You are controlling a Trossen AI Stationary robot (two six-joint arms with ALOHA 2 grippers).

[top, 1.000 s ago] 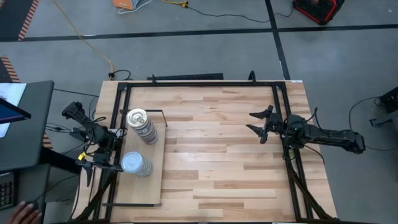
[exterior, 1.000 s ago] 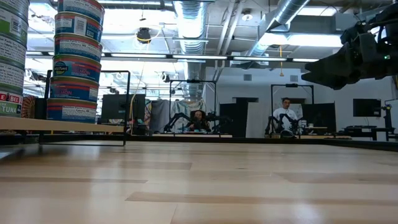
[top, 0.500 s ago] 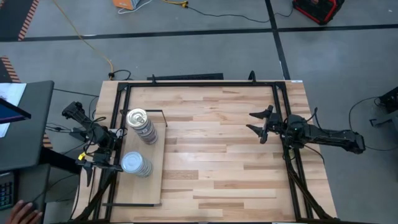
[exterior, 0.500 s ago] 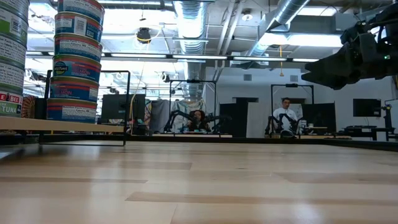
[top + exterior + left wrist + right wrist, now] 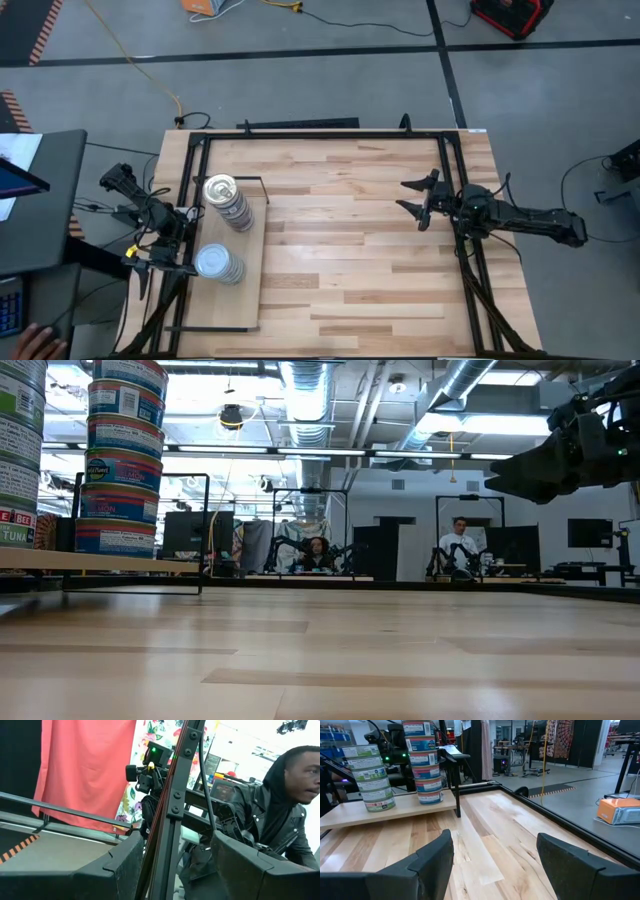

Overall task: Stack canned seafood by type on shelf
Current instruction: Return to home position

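Note:
Two stacks of canned seafood stand on the pale shelf board [image 5: 248, 300] at the table's left. The gold-topped stack [image 5: 225, 197] stands farther back and the pale blue-silver-topped stack [image 5: 217, 262] nearer. Both show in the right wrist view, with blue-and-red labels [image 5: 424, 762] and green labels [image 5: 370, 777], and in the low view [image 5: 120, 455]. My left gripper [image 5: 163, 266] is open and empty at the table's left edge beside the nearer stack; it is open in its wrist view too [image 5: 175, 870]. My right gripper [image 5: 415, 197] is open and empty above the table's right half, pointing toward the stacks [image 5: 495, 865].
A black frame [image 5: 320, 135] runs around the tabletop, and a thin black wire frame [image 5: 262, 185] stands at the shelf's far end. A frame post [image 5: 172, 815] stands close in front of my left gripper, with a person [image 5: 280, 815] beyond it. Bare wood [image 5: 350, 250] lies between the shelf and my right gripper.

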